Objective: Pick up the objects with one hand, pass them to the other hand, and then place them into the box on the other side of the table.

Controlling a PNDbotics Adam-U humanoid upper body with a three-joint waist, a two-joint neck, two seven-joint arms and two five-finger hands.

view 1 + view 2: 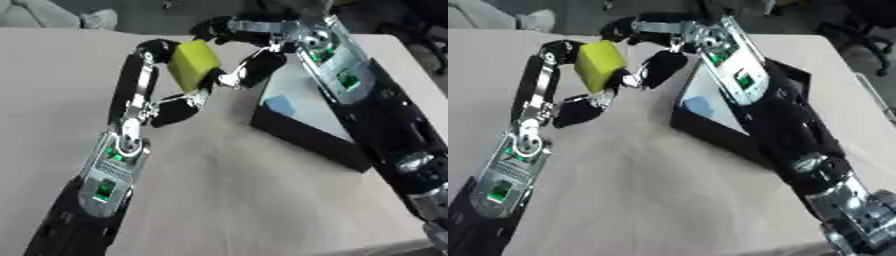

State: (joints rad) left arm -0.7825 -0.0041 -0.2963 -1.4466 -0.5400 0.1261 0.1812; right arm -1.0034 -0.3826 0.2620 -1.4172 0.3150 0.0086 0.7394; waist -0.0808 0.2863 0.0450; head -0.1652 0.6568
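Pale beige tabletop (262, 200); yellow rectangular block (194, 65) raised mid-air for handover, left hand (162, 80) curled round it and right hand (249, 55) open next to it, beside black open box (306, 135).

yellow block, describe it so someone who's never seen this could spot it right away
Start at the black box on the right of the table, then look to its upper left, where the left hand and right hand meet. The yellow block sits between their fingers, the only bright thing among black and silver.

Yellow block (194, 64), black box (306, 136), beige table (236, 200)
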